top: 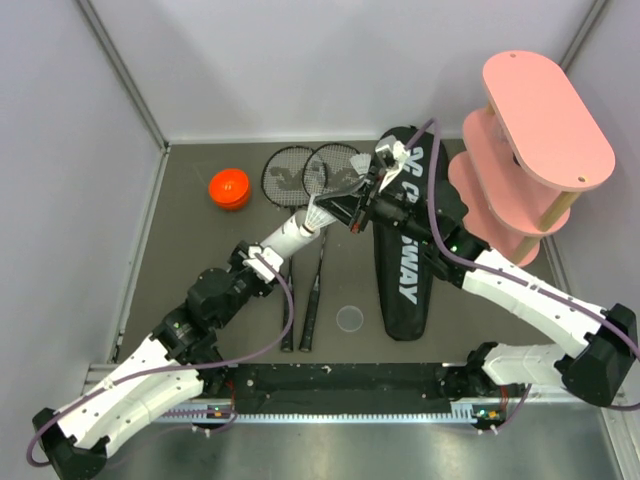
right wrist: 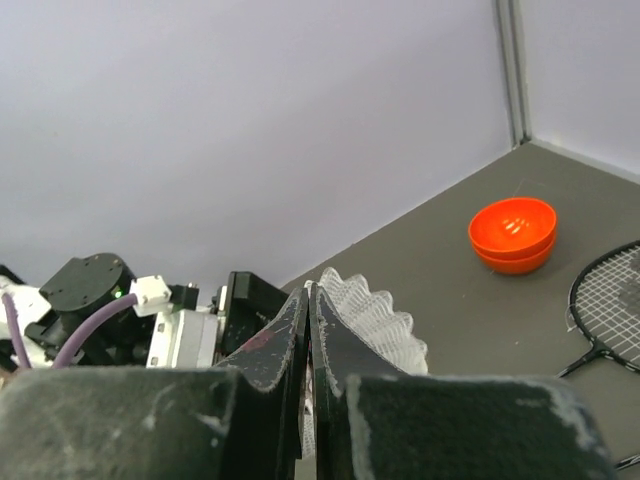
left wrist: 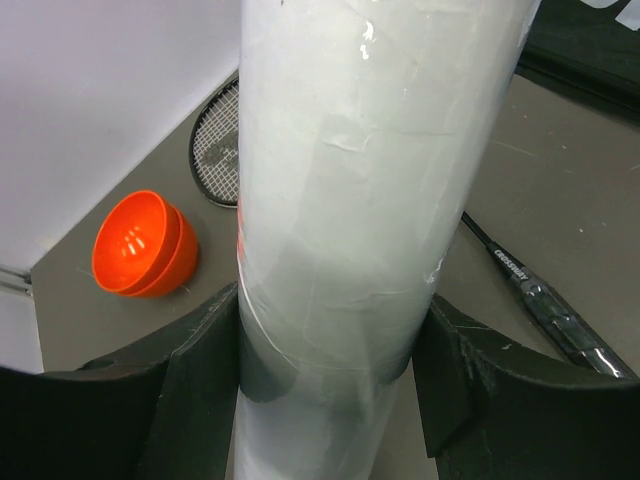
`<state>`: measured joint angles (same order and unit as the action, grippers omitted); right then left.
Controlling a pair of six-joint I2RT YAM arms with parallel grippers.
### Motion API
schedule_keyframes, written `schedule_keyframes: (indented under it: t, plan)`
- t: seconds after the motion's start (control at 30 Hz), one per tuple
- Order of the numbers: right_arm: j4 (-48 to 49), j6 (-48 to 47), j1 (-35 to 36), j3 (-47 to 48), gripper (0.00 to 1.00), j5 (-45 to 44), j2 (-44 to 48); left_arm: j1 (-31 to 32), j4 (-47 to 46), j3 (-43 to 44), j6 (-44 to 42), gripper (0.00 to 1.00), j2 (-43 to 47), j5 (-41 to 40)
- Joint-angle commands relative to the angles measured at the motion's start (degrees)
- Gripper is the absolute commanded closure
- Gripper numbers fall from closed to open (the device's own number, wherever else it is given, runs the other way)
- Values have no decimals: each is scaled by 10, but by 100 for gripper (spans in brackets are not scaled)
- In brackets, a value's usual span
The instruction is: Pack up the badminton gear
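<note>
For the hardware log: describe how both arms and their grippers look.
Both the left arm and right arm have white shells with black joints and bases. A purple cable loops along each. The left gripper and right gripper are black; the right one's fingers look scuffed and dusty. No readable markings.

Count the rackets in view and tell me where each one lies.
2. The left racket lies nearer the orange bowls. The right racket lies beside it, nearer the black bag. Their shafts run side by side. No others seem hidden.
</note>
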<state>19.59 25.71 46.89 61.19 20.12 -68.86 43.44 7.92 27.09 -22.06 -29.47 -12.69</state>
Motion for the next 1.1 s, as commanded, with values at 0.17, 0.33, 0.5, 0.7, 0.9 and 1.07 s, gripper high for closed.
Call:
schedule_keyframes:
  t: [0.17,0.33,0.5,0.7,0.9,1.07]
  plan:
    - [-39,-62,11,16,100,-98,36,1,-46,11,8,100,13,19]
    - [-39,-63,11,37,100,-59,10,1,-46,11,9,100,13,22]
    - [1,-23,25,30,100,-36,-10,1,-46,11,8,100,14,21]
    - [68,41,31,3,100,-18,-38,1,-47,11,8,100,19,22]
    - [111,143,22,-13,100,38,-67,1,-47,9,7,100,25,21]
    - [167,229,-17,-51,82,128,-73,1,-49,9,8,100,27,21]
